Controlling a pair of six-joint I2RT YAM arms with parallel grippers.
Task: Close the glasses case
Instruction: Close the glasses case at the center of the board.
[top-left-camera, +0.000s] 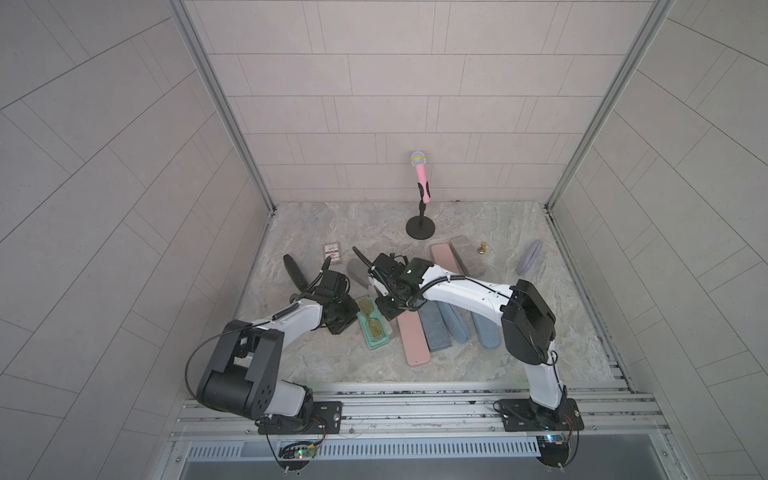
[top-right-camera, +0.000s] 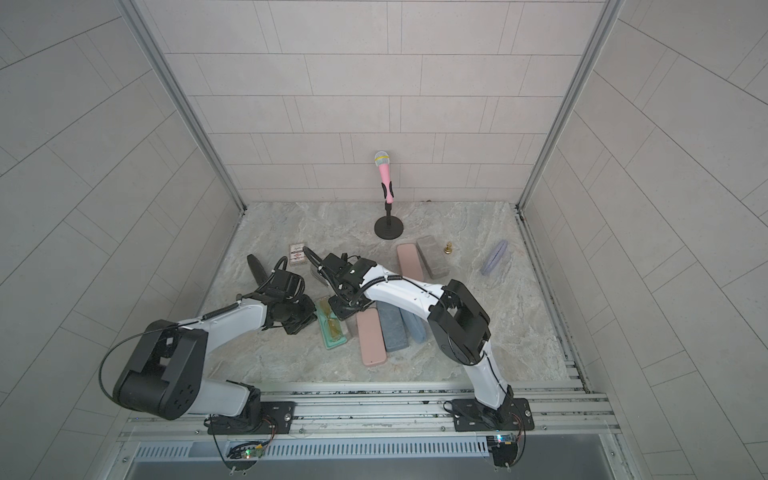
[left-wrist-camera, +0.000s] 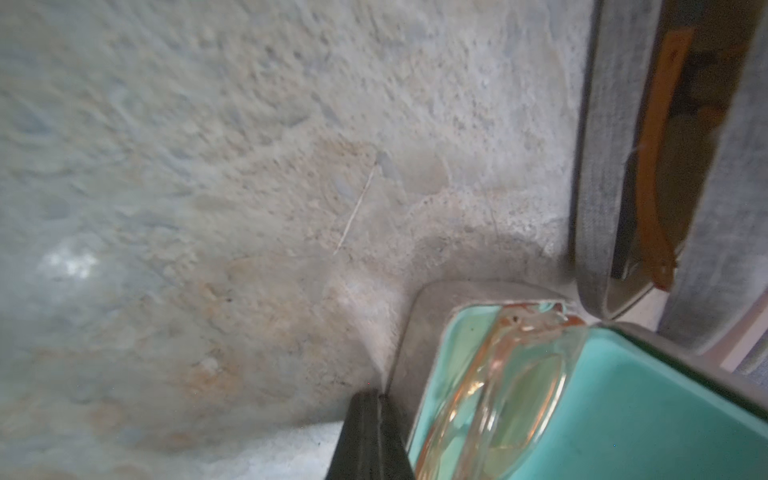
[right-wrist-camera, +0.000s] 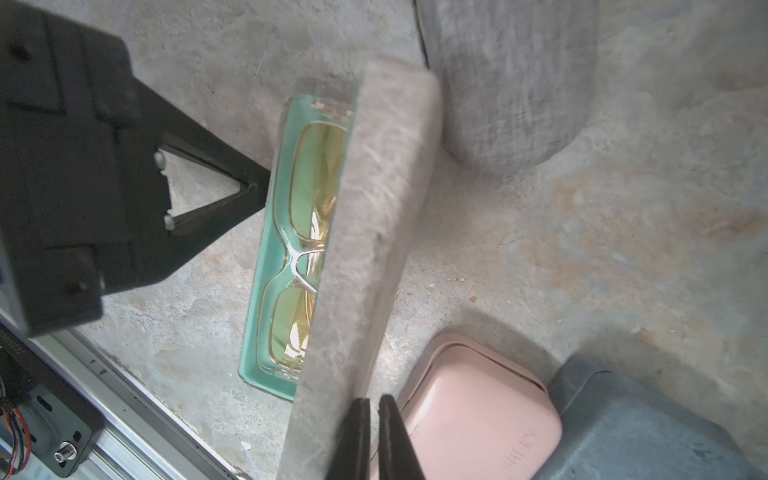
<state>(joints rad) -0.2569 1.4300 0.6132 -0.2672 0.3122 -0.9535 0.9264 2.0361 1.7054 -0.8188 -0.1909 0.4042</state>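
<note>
The glasses case (right-wrist-camera: 266, 291) lies open on the marble table, with a teal tray and a marble-patterned lid (right-wrist-camera: 365, 249) standing about upright along one long side. Glasses (right-wrist-camera: 311, 187) with yellow lenses lie in the tray. In both top views the case (top-left-camera: 376, 332) (top-right-camera: 332, 330) sits between the two hands. My left gripper (left-wrist-camera: 378, 395) is shut, and its tips (right-wrist-camera: 257, 187) touch the tray's outer long side. My right gripper (right-wrist-camera: 374, 401) is shut on nothing, one finger resting against the lid's outer face near its end.
A pink case (right-wrist-camera: 478, 415) and a blue-grey case (right-wrist-camera: 644, 424) lie close beside the lid. A grey fabric case (right-wrist-camera: 507, 83) lies past its far end. Further back are more cases (top-left-camera: 444, 259), a card box (top-left-camera: 333, 252) and a pink microphone on a stand (top-left-camera: 420, 195).
</note>
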